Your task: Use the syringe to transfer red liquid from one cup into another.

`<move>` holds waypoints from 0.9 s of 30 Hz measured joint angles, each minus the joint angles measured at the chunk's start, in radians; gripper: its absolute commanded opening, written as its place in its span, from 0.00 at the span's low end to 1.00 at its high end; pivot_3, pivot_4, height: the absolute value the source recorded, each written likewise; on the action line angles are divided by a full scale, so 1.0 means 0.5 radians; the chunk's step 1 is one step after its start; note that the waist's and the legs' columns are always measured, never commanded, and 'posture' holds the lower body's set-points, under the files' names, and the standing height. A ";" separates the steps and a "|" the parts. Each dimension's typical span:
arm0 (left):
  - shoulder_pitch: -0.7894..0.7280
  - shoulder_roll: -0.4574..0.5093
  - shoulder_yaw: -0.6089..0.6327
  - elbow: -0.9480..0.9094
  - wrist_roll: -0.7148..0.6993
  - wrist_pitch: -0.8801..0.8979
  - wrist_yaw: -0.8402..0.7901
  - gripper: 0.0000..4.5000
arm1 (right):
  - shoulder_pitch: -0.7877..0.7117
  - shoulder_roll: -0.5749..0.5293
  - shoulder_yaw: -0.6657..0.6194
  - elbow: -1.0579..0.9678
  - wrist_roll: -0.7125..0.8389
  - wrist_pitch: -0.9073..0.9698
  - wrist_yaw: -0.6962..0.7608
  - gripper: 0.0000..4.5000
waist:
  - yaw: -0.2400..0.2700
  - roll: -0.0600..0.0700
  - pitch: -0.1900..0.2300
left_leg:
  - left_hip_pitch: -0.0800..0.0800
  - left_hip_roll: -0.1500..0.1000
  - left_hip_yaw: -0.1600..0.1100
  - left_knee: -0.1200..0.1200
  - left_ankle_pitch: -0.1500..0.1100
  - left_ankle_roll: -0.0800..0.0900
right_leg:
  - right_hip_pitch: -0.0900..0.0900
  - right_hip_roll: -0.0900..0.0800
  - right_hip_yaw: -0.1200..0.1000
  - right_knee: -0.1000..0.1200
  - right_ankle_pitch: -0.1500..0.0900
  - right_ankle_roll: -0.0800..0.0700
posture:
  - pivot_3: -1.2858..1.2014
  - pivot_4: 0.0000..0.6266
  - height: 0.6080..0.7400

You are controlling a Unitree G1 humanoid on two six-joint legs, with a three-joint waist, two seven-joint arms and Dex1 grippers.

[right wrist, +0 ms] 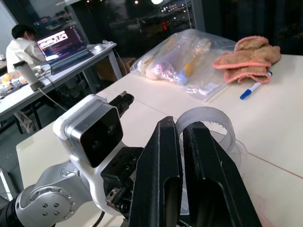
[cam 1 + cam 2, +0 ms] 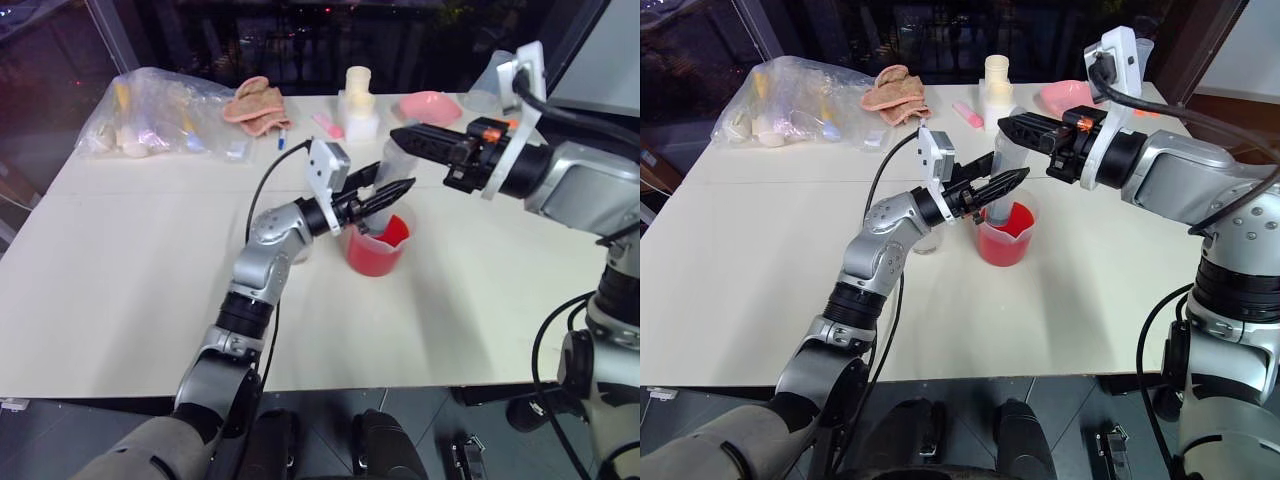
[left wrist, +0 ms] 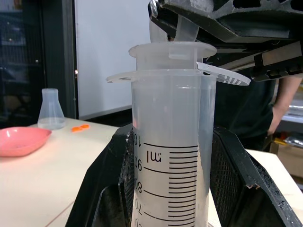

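Left gripper (image 2: pixel 392 193) fingers (image 3: pixel 111 189) clamp syringe (image 3: pixel 171 156) barrel, upright over beaker (image 2: pixel 378 246) of red liquid (image 2: pixel 374 255) mid-counter (image 2: pixel 130 270). Right gripper (image 2: pixel 412 140) fingers (image 1: pixel 158 175) pressed together, pinching plunger top (image 1: pixel 206 120). Smaller cup (image 2: pixel 924 241) just behind left arm.

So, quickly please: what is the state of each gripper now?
Left gripper: closed around the barrel of the large clear plastic syringe.
Right gripper: shut on the syringe's plunger top.

syringe (image 3: pixel 168 142): lower barrel, nozzle cut off | smaller cup (image 2: pixel 300 250): mostly behind left arm
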 measured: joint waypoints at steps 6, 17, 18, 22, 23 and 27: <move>0.037 0.006 -0.003 -0.004 0.000 0.005 -0.001 0.34 | -0.001 0.000 -0.003 0.000 0.015 0.000 -0.017 0.01 | 0.000 0.000 0.000 | 0.000 0.000 0.000 0.000 0.000 0.000 | 0.000 0.000 0.000 0.000 0.000 0.000 | 0.52 0.24 1.00; 0.049 0.016 -0.011 -0.003 0.000 0.005 -0.001 0.34 | -0.038 -0.001 -0.020 0.036 0.053 0.000 -0.037 0.01 | 0.000 0.000 0.000 | 0.000 0.000 0.000 0.000 0.000 0.000 | 0.000 0.000 0.000 -0.001 0.000 0.000 | 0.52 0.24 1.00; 0.049 0.016 -0.012 -0.003 0.000 0.005 -0.001 0.34 | -0.039 -0.001 -0.023 0.037 0.057 0.000 -0.038 0.01 | 0.000 0.000 0.000 | 0.000 0.000 0.000 0.000 0.000 0.001 | 0.000 0.000 0.000 -0.001 0.000 0.000 | 0.52 0.24 1.00; 0.050 0.016 -0.013 -0.002 0.001 0.006 -0.001 0.34 | -0.044 -0.001 -0.035 0.037 0.062 0.000 -0.040 0.01 | 0.000 0.000 0.000 | -0.001 0.000 0.000 0.000 0.000 0.001 | 0.000 0.000 0.000 -0.001 0.000 0.000 | 0.52 0.24 1.00; 0.049 0.016 -0.013 0.000 0.001 0.007 -0.001 0.34 | -0.043 -0.001 -0.035 0.037 0.061 0.000 -0.040 0.01 | 0.000 0.000 0.000 | 0.000 0.000 0.000 0.000 0.000 0.001 | 0.000 0.000 0.000 -0.001 0.000 0.000 | 0.52 0.24 1.00; 0.036 0.016 -0.015 0.004 0.000 0.025 0.004 0.34 | -0.018 -0.003 -0.040 0.012 0.058 -0.013 -0.040 0.01 | 0.000 0.000 0.000 | -0.001 0.000 0.000 0.000 0.000 0.001 | 0.000 0.000 0.000 -0.001 0.000 0.000 | 0.52 0.24 1.00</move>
